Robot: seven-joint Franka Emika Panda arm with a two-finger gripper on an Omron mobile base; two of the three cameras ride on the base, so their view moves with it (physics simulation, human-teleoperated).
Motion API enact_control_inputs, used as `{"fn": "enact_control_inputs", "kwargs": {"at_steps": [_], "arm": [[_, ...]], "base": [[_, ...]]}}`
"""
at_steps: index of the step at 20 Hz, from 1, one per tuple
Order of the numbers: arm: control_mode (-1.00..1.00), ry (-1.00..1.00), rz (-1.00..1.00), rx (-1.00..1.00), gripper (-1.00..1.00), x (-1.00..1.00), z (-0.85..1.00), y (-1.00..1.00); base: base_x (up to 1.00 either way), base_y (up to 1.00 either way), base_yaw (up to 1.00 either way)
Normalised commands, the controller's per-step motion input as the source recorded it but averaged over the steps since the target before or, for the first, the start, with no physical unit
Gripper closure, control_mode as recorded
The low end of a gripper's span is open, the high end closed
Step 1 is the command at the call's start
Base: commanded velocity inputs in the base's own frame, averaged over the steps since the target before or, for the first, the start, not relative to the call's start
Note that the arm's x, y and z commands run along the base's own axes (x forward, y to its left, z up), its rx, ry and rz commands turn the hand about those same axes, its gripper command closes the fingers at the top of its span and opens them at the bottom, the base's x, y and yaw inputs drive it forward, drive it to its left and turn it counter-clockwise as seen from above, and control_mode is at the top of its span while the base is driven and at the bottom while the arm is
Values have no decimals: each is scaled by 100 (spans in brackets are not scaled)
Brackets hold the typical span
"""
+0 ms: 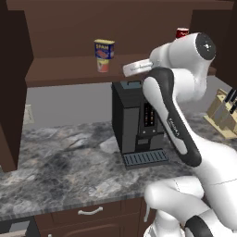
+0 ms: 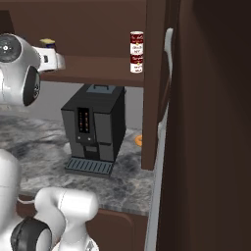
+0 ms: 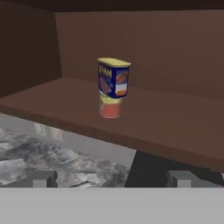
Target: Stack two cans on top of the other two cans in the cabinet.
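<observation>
Sitting squarely on the short red can [image 3: 110,107], the blue boxy tin [image 3: 113,78] makes one finished stack toward the left of the cabinet [image 1: 69,28] shelf; the wider tin overhangs the narrower can a little but stands upright, so the pile looks steady. Well apart from it, near the right side panel, the red-and-white soup can [image 2: 137,44] rests on the second red-and-white can [image 2: 137,63], the two labels lined up so they read almost as one tall can. Judged from how the four now stand, both stacking steps look done. The end effector [image 3: 113,178] hangs just in front of the shelf edge, clear of the blue tin, its fingertips [image 3: 41,178] spread about as wide as they go and holding nothing, which fits a hand that has let go and stands back to avoid knocking the stack. Below the shelf, a black coffee machine [image 1: 136,122] stands on the grey marble tabletop [image 1: 60,162].
</observation>
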Motion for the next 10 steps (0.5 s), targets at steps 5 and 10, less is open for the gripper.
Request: {"fn": "enact_control_inputs", "kwargs": {"at_steps": [5, 10], "arm": [[-100, 2, -26, 2, -100, -72, -8, -15], [-100, 5, -24, 7, -100, -61, -18, -21]], "base": [[0, 0, 0], [0, 0, 0]]}}
